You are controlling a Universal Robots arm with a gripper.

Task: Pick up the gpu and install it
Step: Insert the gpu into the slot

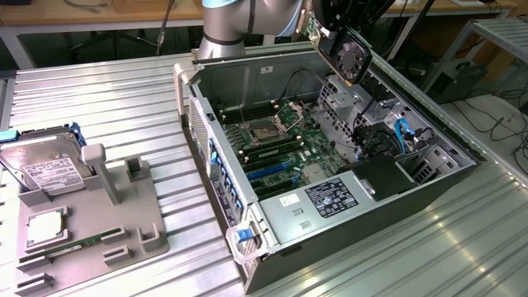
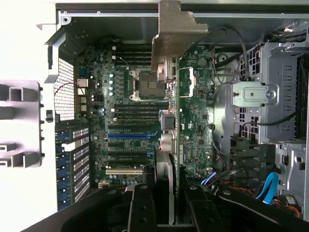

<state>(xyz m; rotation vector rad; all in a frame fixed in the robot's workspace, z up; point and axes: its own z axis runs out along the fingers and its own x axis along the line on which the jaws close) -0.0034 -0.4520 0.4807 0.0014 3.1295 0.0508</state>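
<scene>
Exterior view, starting at its left: a slatted metal table [image 1: 123, 93], with a grey fixture [image 1: 123, 216] near its left edge. Propped at the fixture's far end, a silver labelled hard drive [image 1: 46, 166]. Nearer, a square processor chip [image 1: 46, 228], then a narrow green RAM stick [image 1: 78, 246] standing on edge in its holders, too small to read.

Mid-table, an open computer case [image 1: 347, 253] lying on its side, motherboard [image 1: 276, 145] face up with the bare CPU socket [image 1: 270, 131] near its middle. Behind the case's far wall, the grey arm [image 1: 235, 25], cut off by the upper frame edge.

Further right, above the case's far right corner: the gpu [image 1: 348, 55], raised clear of the board and tilted, dark fan side turned toward the camera. Hangs from the black gripper [image 1: 326, 25], mostly cropped here, so the grip itself is hard to make out. Right of that, blue cables [image 1: 404, 133] inside the case.

Wrist view, looking down along the card: gives what the other angle withholds. Two black fingers [image 2: 142, 205] pressed in on either side of the gpu [image 2: 183, 125], pinching it edge-on at the gripper [image 2: 171, 198]. Green circuit side and gold contact strip not plain to see, silver bracket at the end farthest from the fingers. Beneath, the motherboard [image 2: 125, 106], socket [image 2: 145, 79] and a row of expansion slots [image 2: 125, 137], all unoccupied near the card. Strip of board directly behind the card hidden. Beyond it, a metal drive cage [image 2: 280, 96] and the blue cables [image 2: 268, 186]. Table beside the case washed out by glare.
</scene>
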